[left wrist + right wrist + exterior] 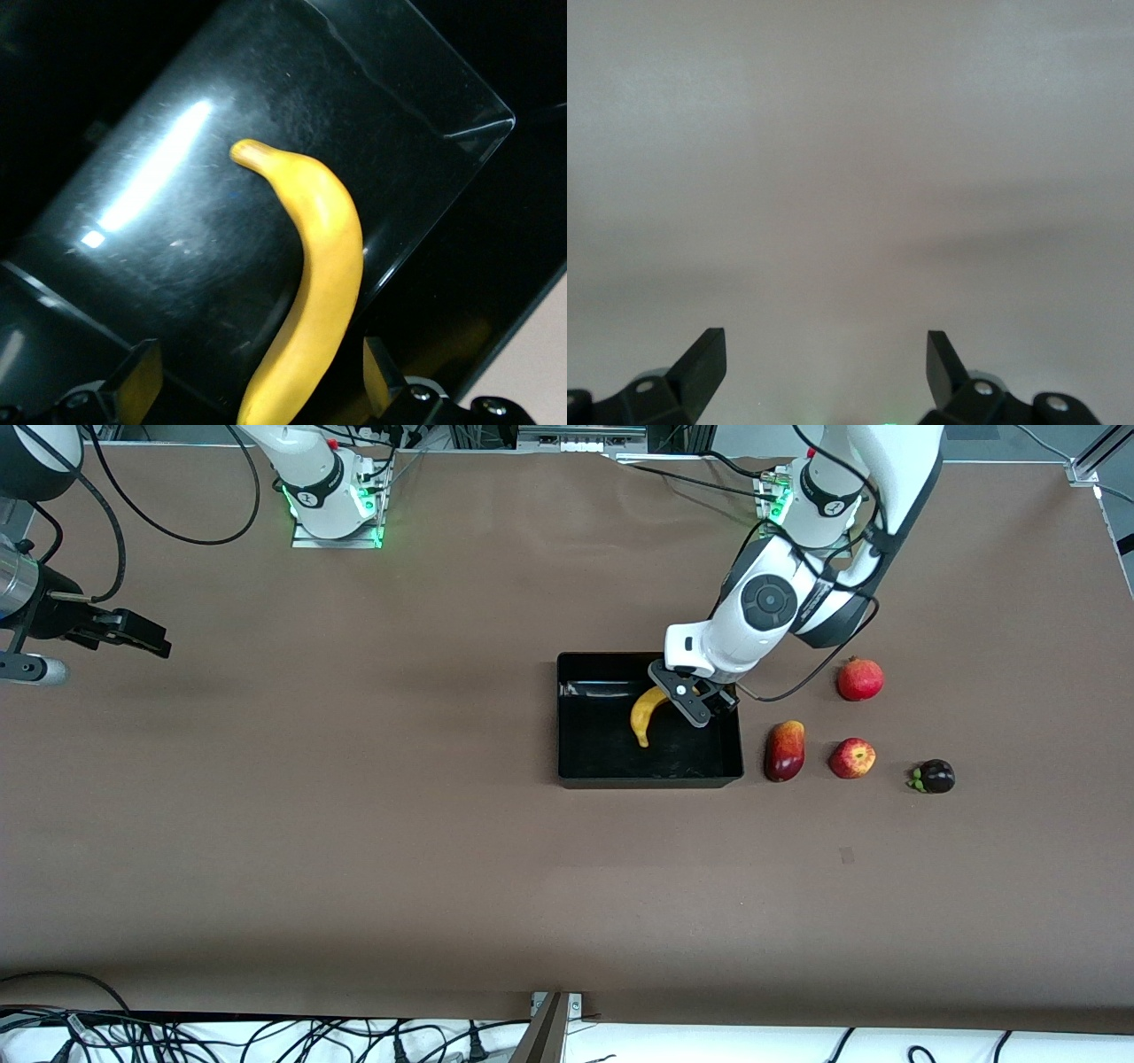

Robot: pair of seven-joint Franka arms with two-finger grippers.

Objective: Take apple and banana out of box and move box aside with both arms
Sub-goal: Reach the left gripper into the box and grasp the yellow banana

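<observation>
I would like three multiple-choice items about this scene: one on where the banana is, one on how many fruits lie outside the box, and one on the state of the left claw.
1. Where is the banana?
A. In the box
B. On the table beside the apple
C. Under the right claw

2. How many fruits lie on the table outside the box?
A. Two
B. Four
C. Six

3. What is the state of the left claw?
A. Shut on the banana
B. Shut on the apple
C. Open over the box

Key:
1 A, it lies on the black floor.
2 B, pomegranate, mango, apple, mangosteen.
3 C, the fingers stand apart from the banana.
</observation>
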